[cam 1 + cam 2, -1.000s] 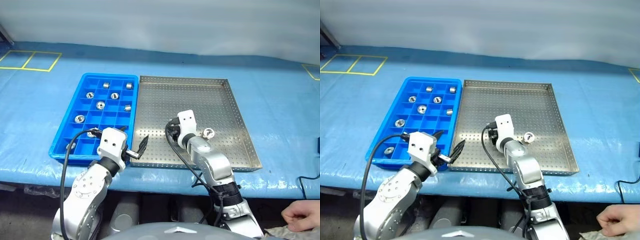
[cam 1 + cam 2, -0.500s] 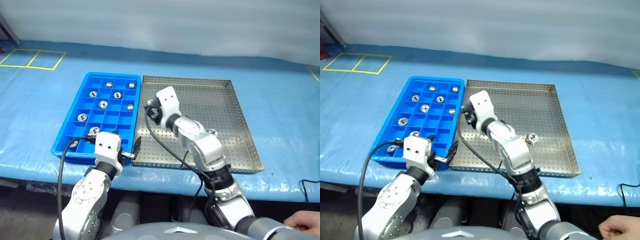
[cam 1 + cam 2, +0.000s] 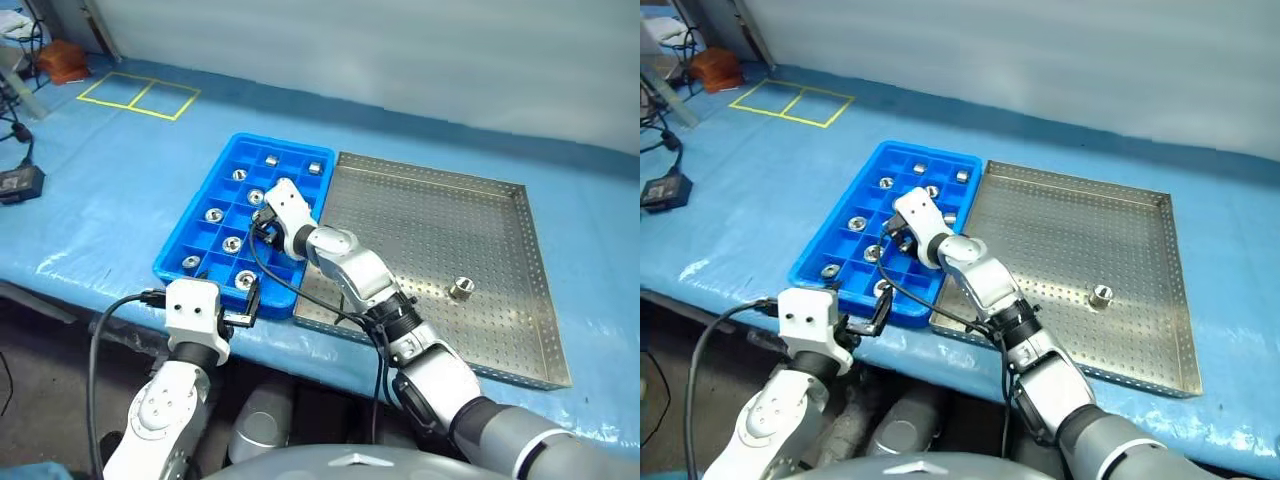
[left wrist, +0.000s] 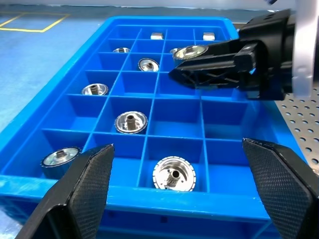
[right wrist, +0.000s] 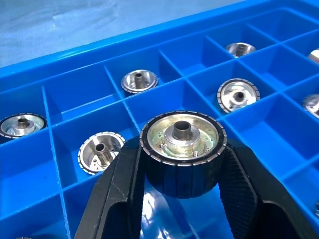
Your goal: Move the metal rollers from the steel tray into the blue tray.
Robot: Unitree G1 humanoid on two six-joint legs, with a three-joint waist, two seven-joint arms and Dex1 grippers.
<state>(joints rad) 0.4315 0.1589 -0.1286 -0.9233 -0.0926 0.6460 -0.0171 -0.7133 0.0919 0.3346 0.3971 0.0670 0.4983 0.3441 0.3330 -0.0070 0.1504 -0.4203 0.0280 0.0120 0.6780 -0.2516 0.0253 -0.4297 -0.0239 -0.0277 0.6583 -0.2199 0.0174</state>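
The blue tray (image 3: pixel 197 243) lies left of the steel tray (image 3: pixel 420 215), edge to edge. My right gripper (image 5: pixel 180 149) hangs above the blue tray's middle compartments, shut on a metal roller (image 5: pixel 182 137) with a ridged dark rim. Several rollers (image 3: pixel 232 243) sit in separate compartments of the blue tray. One roller (image 3: pixel 461 289) stands alone on the steel tray's perforated floor, toward its right side. My left gripper (image 3: pixel 247 303) is open and holds nothing, level with the blue tray's near rim.
Both trays rest on a table under a blue cover (image 3: pixel 120 170). Yellow tape squares (image 3: pixel 140 95) mark its far left. A black device with cables (image 3: pixel 20 182) lies at the left edge, and a brown object (image 3: pixel 62 60) at the far left corner.
The view has swung left. My right gripper carried its roller left, off the steel tray and over the blue tray. My left gripper drew back a little toward the tray's near rim.
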